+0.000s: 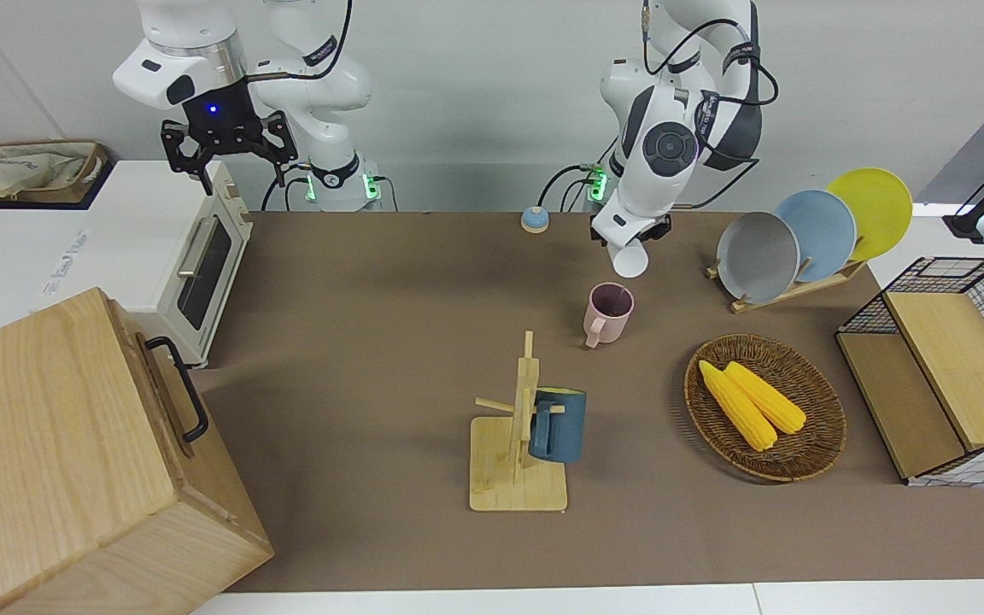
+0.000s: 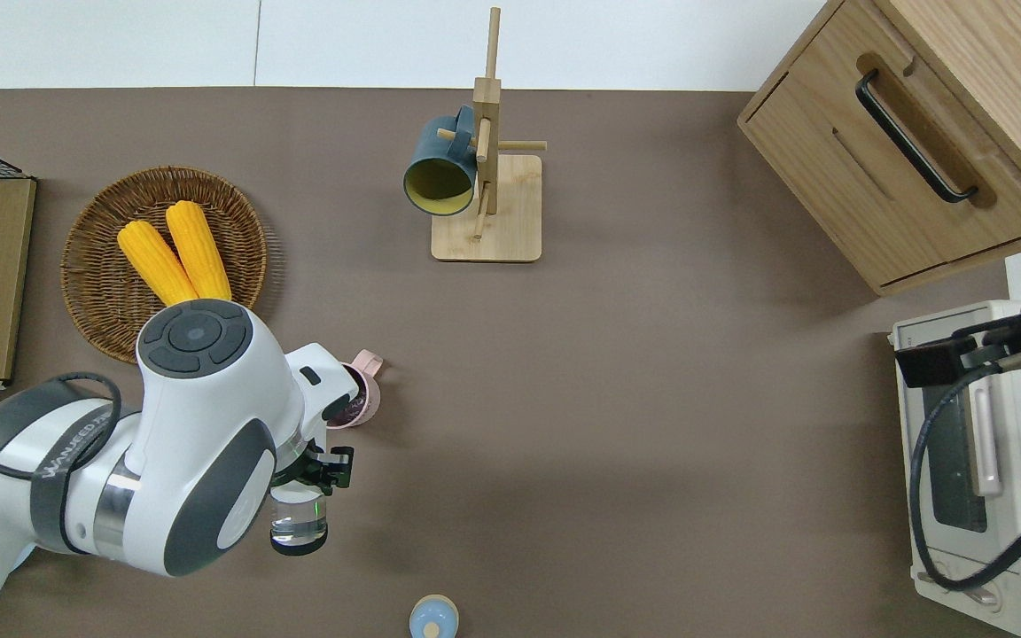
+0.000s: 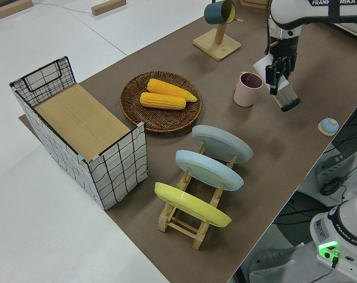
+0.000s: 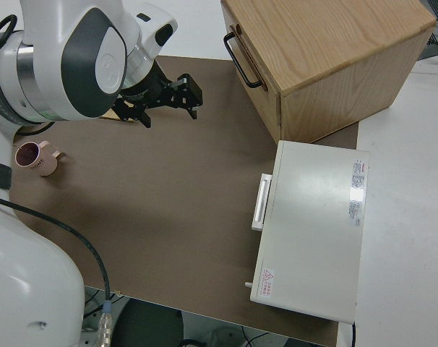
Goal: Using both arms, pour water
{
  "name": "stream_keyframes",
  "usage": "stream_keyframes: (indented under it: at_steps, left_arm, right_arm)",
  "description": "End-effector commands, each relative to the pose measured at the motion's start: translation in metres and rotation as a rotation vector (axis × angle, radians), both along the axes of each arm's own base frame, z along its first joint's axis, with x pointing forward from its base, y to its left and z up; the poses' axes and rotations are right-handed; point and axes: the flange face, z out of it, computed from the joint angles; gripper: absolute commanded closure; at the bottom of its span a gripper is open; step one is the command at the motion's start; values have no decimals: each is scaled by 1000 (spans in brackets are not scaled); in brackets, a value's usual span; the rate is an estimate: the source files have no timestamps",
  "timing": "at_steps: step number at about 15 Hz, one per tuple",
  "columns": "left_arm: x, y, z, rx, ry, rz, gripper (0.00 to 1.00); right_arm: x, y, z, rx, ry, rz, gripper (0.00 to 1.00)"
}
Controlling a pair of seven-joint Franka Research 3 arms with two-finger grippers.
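A clear glass [image 2: 299, 523] is held in the left claw [image 2: 315, 470], gripped across its side, with the fingers closed on it. The glass is tipped well over. In the front view its open mouth [image 1: 629, 261] faces toward the pink mug [image 1: 609, 313]; in the left side view its dark base [image 3: 289, 105] points down and away from the mug.

The mug stands upright on the counter [image 2: 617, 399], its handle turned away from the robots. It lies farther from the robots than the glass, just beside it, with its rim partly hidden under the left arm's wrist in the overhead view.

The relation that matters is this: the long axis of the glass runs from the robots outward, mouth end toward the mug. The mouth appears to sit just short of the mug's rim and above it, not squarely over the opening, though this cannot be told exactly. Whether water remains in the glass cannot be told.

The step in hand is judged to be the pour itself. A small advance of the mouth over the mug would be called for before further tilt; otherwise water may be spilled on the counter.

The right claw [image 1: 227, 141] is open and empty, and that arm is parked.
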Motion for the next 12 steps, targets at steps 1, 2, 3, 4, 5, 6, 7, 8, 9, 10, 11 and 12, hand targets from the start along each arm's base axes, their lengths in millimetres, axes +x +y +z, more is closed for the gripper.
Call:
stream_keyframes:
  at_steps: [1,2,3,4,5,6,7,8,9,10,11,12]
  left_arm:
    - [14,-3,12,-4,48,3,1000]
    - [14,-3,11,-3,50,3,1000]
    - [14,-3,11,-3,51,3,1000]
    - [13,-3,11,-1,52,6,1000]
    - [13,-2,11,0,57,6,1000]
    - [12,-2,11,3,64,5,1000]
    - [11,-2,12,2,63,5,1000]
    - [11,-2,14,2,59,7,1000]
    - [9,-1,16,2,56,8,1000]
    - [9,-2,16,3,56,9,1000]
    - [9,-2,14,4,57,11,1000]
    - [8,-2,15,3,53,11,1000]
  right_arm:
    - [-3,-1,-1,-1,12,15,9]
    - [-3,-1,-1,-1,12,15,9]
    - [-3,-1,-1,-1,12,15,9]
    - [-3,-1,-1,-1,13,15,9]
    - [-3,-1,-1,-1,12,15,9]
    - [-3,-1,-1,-1,12,15,9]
    - [-3,-1,-1,-1,12,15,9]
    - [-3,-1,-1,-1,12,15,9]
    - [-3,-1,-1,-1,12,15,9]
    - [-3,-1,-1,-1,12,15,9]
    - [-3,-1,-1,-1,12,15,9]
    - [-3,-1,-1,-1,12,15,9]
